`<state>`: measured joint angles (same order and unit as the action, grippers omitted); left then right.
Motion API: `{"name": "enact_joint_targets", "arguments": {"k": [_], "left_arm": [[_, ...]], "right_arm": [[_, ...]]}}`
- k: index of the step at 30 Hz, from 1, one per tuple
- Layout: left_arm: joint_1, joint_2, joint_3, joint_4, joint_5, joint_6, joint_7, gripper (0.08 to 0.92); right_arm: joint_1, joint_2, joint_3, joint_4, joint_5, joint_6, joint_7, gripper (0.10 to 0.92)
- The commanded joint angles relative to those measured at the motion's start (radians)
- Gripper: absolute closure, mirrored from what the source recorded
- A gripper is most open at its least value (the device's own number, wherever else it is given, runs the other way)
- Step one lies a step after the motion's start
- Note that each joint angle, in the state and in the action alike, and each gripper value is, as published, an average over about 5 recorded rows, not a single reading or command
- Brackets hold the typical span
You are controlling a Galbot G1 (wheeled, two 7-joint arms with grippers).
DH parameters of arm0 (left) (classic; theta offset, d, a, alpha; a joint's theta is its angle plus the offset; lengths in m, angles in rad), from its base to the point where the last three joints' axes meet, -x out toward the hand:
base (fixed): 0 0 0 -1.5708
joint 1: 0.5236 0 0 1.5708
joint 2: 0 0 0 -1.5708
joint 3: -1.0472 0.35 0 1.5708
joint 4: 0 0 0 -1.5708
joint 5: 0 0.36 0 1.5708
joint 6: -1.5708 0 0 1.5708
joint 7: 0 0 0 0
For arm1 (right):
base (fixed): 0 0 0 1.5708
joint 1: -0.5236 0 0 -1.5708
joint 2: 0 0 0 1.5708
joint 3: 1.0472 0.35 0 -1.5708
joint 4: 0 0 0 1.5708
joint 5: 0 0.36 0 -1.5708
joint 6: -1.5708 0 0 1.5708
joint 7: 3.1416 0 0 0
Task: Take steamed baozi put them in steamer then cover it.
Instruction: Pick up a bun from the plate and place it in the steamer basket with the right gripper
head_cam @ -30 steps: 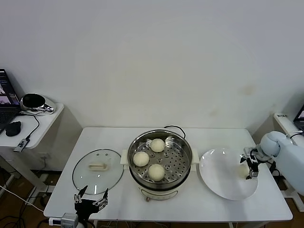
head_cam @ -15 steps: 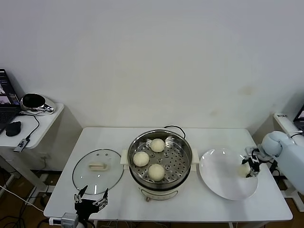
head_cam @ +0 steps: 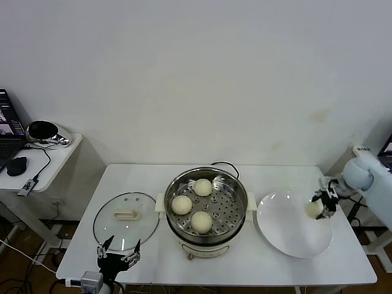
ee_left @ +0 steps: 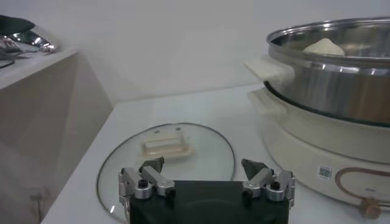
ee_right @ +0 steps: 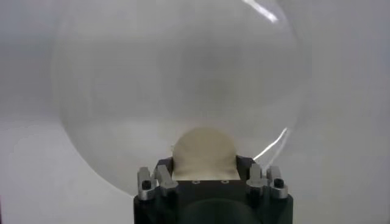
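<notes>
Cream-white baozi (ee_right: 203,152) between right gripper's (ee_right: 207,176) fingers (ee_right: 163,176)

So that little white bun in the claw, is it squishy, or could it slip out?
Probably soft: the bun looks like smooth, rounded dough, so the right claw could dent it. Likely light for its size. Being round, it may roll if dropped on the smooth plate.

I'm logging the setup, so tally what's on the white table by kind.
Baozi: 4, three in the steamer, one in the right gripper
Steamer: 1
Glass lid: 1
White plate: 1
Total: 7
</notes>
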<state>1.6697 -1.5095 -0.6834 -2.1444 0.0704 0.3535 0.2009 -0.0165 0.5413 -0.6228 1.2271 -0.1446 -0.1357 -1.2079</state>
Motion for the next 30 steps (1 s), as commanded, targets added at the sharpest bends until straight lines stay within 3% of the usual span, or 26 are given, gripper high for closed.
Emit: {"name": "enact_joint_targets", "arguments": {"k": [1, 7, 12, 24, 30], "left_arm": [[-0.018, 0.005, -0.004, 0.001, 0.001, 0.0, -0.002, 0.177], [-0.039, 0.015, -0.013, -0.013, -0.01, 0.002, -0.003, 0.177], [-0.03, 0.011, -0.011, -0.034, -0.01, 0.0, -0.008, 0.177], [-0.042, 0.005, -0.021, -0.047, -0.022, -0.004, -0.012, 0.177], [-0.041, -0.003, -0.02, -0.055, -0.025, -0.003, -0.012, 0.177]], "right_arm": [[0.51, -0.031, -0.432, 0.235, 0.323, -0.126, -0.023, 0.397], [0.753, 0.118, -0.633, 0.307, 0.565, -0.244, 0.001, 0.393], [0.787, 0.264, -0.677, 0.302, 0.658, -0.317, 0.037, 0.389], [0.684, 0.416, -0.713, 0.287, 0.66, -0.393, 0.094, 0.389], [0.612, 0.444, -0.717, 0.267, 0.558, -0.41, 0.113, 0.39]]}}
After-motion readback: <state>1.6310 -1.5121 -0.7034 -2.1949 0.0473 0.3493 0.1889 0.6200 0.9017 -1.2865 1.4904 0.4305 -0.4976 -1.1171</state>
